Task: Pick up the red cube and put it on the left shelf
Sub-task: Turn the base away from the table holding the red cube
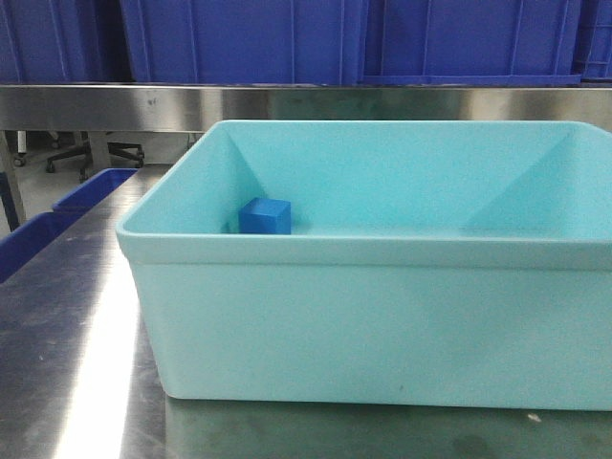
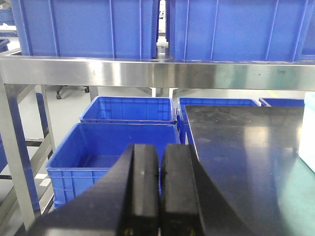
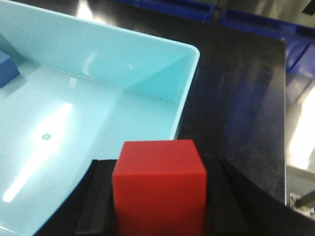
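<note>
Steel bench [image 1: 76, 316] under steel shelf [image 1: 287, 105] stacked with shelf crates [image 1: 239, 38]; floor crates [image 2: 113, 147] off bench's left edge. Teal tub [image 1: 382, 325] on bench, blue cube [image 1: 265, 216] near its far left corner. Red cube [image 3: 158, 187] clamped between right gripper [image 3: 157, 206] fingers [image 3: 96, 196], raised over tub's rim near one corner; bare bench beside. Left gripper [image 2: 159, 191] fingers pressed together, empty, by bench's left edge.

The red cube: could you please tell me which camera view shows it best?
The right wrist view: the red cube fills the foreground, clamped in the right end effector, with the turquoise bin behind it. The front view shows that bin and a blue cube, the left wrist view blue crates; neither shows the red cube.
</note>
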You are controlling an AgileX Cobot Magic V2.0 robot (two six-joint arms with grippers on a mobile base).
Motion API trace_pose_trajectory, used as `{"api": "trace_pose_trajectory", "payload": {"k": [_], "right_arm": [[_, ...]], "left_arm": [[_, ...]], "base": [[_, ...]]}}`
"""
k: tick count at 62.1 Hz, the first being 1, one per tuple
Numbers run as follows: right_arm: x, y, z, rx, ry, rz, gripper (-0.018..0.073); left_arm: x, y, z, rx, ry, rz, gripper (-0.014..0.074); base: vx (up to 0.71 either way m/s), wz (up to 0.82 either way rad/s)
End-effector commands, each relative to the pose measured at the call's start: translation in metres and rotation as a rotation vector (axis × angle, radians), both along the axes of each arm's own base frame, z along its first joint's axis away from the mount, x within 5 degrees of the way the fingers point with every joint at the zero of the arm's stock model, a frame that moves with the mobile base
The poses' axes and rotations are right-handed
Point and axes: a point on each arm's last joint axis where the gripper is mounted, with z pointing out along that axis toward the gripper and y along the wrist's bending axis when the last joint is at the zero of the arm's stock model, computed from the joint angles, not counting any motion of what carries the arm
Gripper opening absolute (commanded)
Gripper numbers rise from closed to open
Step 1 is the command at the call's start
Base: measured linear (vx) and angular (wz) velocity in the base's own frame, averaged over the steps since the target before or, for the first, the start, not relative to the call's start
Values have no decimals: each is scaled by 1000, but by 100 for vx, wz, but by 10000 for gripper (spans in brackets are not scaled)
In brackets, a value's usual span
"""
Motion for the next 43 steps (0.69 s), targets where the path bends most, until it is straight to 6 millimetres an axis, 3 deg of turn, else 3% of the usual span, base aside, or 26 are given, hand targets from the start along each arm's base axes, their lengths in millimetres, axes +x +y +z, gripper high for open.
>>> {"api": "trace_pose_trajectory", "payload": {"k": [1,9,21,43], "right_arm": [[-15,-4,5,27,-191,-27,87],[-35,-6,-4,36,-259,-27,86],[-55,-8,-2,48,-355,-25,86],[-57,-9,-1,49,-366,-25,86]], "left_arm": [[0,0,0,-12,-73,1,101],[0,0,0,-12,-73,1,101],[0,0,0,-12,-73,1,101],[0,0,0,-12,-73,1,102]], "base": [[0,0],[-2,-13],[0,-1],[0,3]]}}
